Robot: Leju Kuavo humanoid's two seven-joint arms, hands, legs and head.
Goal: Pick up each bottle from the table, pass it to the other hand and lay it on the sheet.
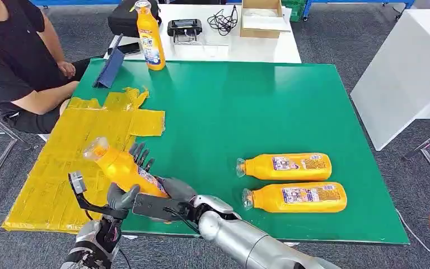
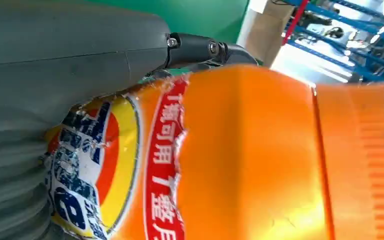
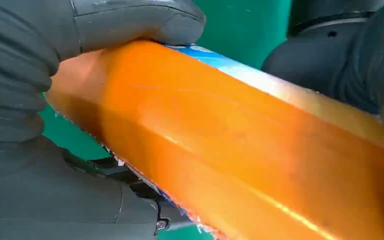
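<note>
1. Right hand (image 1: 165,193): reaches across from the robot's right and clasps the lower body of the held bottle (image 1: 124,168); in the right wrist view its thumb (image 3: 130,20) lies over the bottle's wall (image 3: 240,150) and its darker fingers wrap beneath
2. Left hand (image 1: 122,197): also bears on the same bottle around its middle; in the left wrist view the grey cover (image 2: 55,60) lies against the label (image 2: 105,170), so both hands grip it at once, which reads as the handover between hands
3. Held bottle: orange-yellow plastic, tilted with its pale cap end up and away from the robot, raised above the near edge of the table (image 1: 229,112), at the border of the yellow sheet (image 1: 67,168); its label is red, blue and white with torn, peeling edges
4. Yellow sheet: crumpled, lying flat on the left part of the green table; judged to be the drop zone, hence the transfer toward the left side
5. Two lying bottles (image 1: 284,166) (image 1: 295,197): on their sides, side by side on the right of the table, caps pointing left, within the right arm's reach
6. Upright bottle (image 1: 150,39): stands at the far edge, near a seated person (image 1: 17,61)
</note>
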